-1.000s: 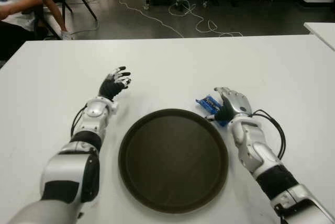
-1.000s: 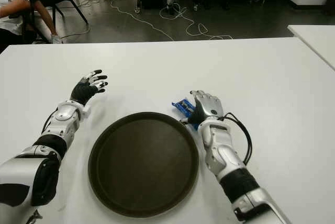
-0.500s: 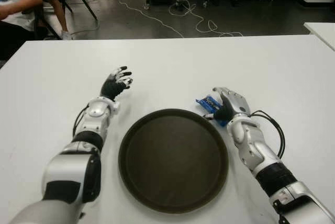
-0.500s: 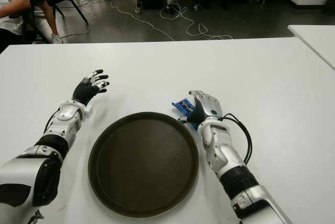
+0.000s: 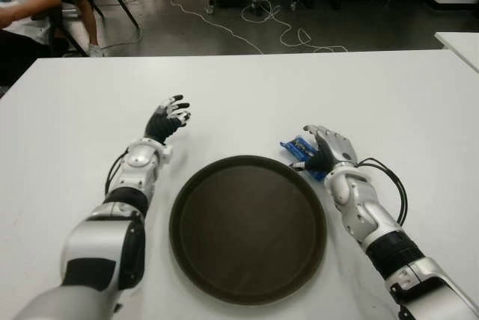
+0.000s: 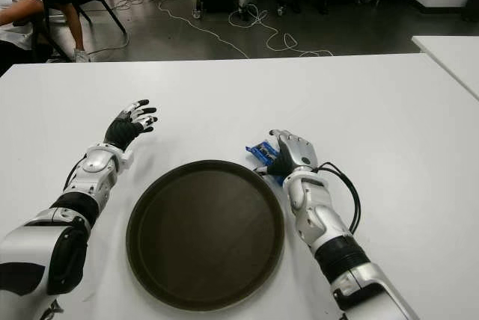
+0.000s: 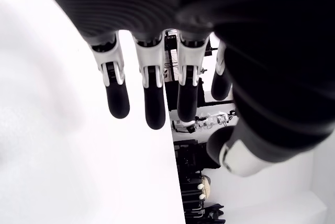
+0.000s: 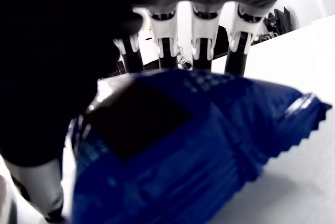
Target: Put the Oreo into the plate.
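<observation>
A blue Oreo packet [image 5: 296, 145] lies on the white table [image 5: 247, 96], just beyond the far right rim of the round dark plate [image 5: 247, 226]. My right hand [image 5: 329, 148] hovers over the packet's right half, palm down. In the right wrist view the packet [image 8: 199, 145] fills the space under the palm. The fingers [image 8: 203, 41] reach straight past it and are not closed around it, so the hand is open. My left hand [image 5: 169, 118] shows left of the plate with its fingers [image 7: 152, 93] spread, holding nothing. Nothing lies in the plate.
A seated person [image 5: 22, 6] is at the table's far left corner. Cables [image 5: 254, 28] trail over the floor beyond the far edge. A second white table [image 5: 460, 43] shows at the right.
My right hand has crept a little forward over the packet. The left hand has shifted only slightly. The packet has not moved.
</observation>
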You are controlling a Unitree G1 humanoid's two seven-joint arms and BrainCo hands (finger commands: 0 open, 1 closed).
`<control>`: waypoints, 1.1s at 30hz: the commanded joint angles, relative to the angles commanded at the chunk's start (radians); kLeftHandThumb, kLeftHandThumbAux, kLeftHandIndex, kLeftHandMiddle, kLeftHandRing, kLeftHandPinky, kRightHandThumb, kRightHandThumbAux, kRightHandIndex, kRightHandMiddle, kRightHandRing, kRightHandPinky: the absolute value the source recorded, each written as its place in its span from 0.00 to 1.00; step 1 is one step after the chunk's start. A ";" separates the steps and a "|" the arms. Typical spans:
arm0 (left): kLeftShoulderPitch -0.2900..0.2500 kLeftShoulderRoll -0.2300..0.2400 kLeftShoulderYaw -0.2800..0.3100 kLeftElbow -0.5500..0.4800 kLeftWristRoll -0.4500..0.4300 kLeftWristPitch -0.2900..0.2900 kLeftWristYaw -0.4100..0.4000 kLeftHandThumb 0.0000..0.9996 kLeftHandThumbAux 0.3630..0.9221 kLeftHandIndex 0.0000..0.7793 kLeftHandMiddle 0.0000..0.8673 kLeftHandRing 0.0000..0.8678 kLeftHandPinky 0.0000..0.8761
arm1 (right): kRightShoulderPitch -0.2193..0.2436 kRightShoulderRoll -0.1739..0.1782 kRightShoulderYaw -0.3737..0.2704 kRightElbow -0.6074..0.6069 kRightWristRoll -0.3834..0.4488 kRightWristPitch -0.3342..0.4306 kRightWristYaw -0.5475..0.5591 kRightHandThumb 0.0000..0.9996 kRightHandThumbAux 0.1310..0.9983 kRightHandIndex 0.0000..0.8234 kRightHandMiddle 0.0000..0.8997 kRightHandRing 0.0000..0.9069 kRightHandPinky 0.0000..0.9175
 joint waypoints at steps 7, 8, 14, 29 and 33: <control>0.001 0.000 -0.004 -0.002 0.004 -0.006 0.005 0.11 0.62 0.17 0.23 0.24 0.25 | -0.006 -0.022 0.006 0.017 0.003 -0.036 0.002 0.00 0.67 0.27 0.25 0.26 0.25; 0.001 0.000 -0.004 -0.002 0.004 -0.006 0.005 0.11 0.61 0.17 0.23 0.24 0.25 | -0.006 -0.026 0.007 0.013 0.002 -0.037 0.008 0.00 0.67 0.27 0.26 0.27 0.25; 0.001 -0.001 -0.004 -0.002 0.004 -0.007 0.003 0.11 0.60 0.17 0.24 0.24 0.23 | 0.013 -0.076 0.010 -0.109 -0.005 -0.002 0.114 0.00 0.66 0.25 0.25 0.27 0.27; 0.003 -0.003 0.002 -0.002 -0.003 -0.014 -0.002 0.12 0.61 0.18 0.24 0.25 0.25 | 0.043 -0.154 0.034 -0.315 -0.054 0.076 0.271 0.00 0.65 0.21 0.22 0.22 0.18; 0.003 -0.003 0.001 -0.003 -0.003 -0.016 -0.002 0.12 0.60 0.18 0.24 0.25 0.25 | 0.052 -0.169 0.038 -0.359 -0.063 0.092 0.301 0.00 0.65 0.21 0.22 0.21 0.16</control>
